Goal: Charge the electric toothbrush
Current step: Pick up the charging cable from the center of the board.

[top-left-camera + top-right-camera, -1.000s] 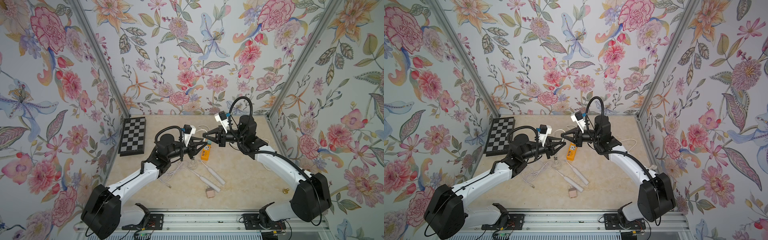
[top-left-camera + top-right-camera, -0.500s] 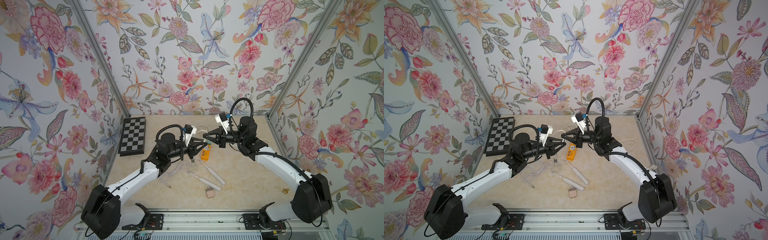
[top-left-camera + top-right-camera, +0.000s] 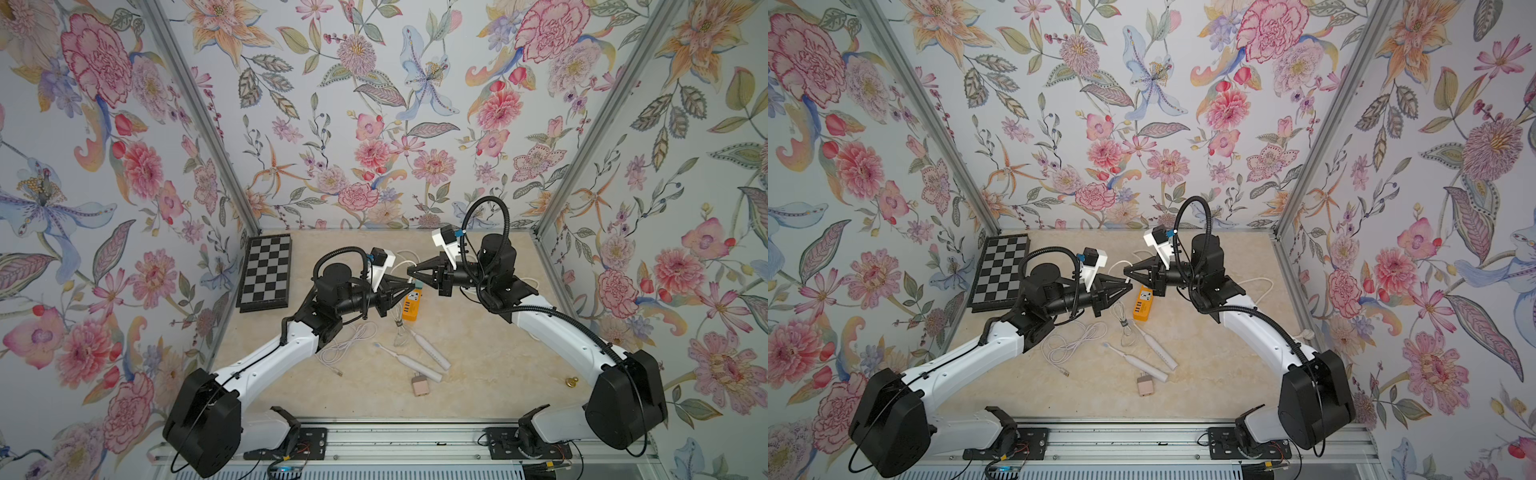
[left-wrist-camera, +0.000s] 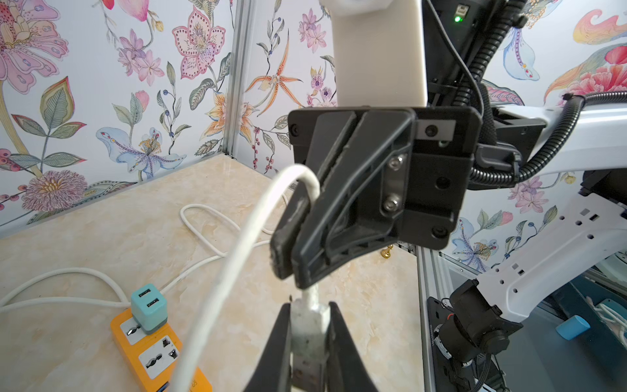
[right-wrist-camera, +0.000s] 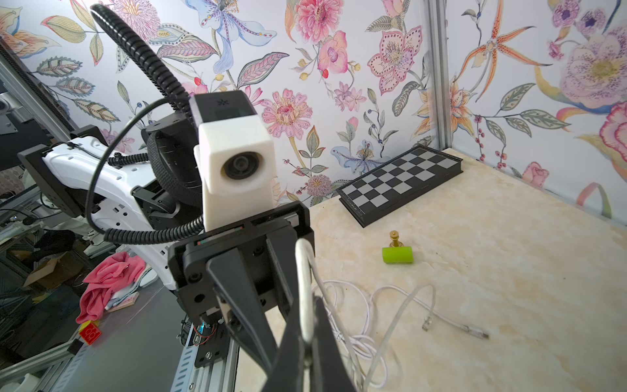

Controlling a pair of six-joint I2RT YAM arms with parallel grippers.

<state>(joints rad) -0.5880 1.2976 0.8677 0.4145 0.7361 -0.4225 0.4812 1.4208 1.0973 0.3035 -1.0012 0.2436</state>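
Note:
Two white electric toothbrushes (image 3: 428,350) (image 3: 1158,351) lie side by side on the table, apart from both grippers. Above the orange power strip (image 3: 411,308) (image 4: 152,359) my two grippers meet tip to tip. My left gripper (image 4: 309,307) (image 3: 409,287) is shut on the white USB plug (image 4: 308,325) of a charging cable. My right gripper (image 5: 307,305) (image 3: 412,272) is shut on the same white cable (image 4: 237,244) just behind the plug. A teal USB adapter (image 4: 149,307) sits plugged into the strip.
A chessboard (image 3: 266,272) lies at the back left. In front of the left arm lies a loose white cable coil (image 3: 349,340), and a pink adapter (image 3: 420,386) near the toothbrushes. A green cylinder (image 5: 397,254) and a gold chess piece (image 3: 572,381) stand on the table.
My left gripper has stayed at the right gripper's tip and its jaws have closed in on the plug. The right gripper has kept its grip on the cable.

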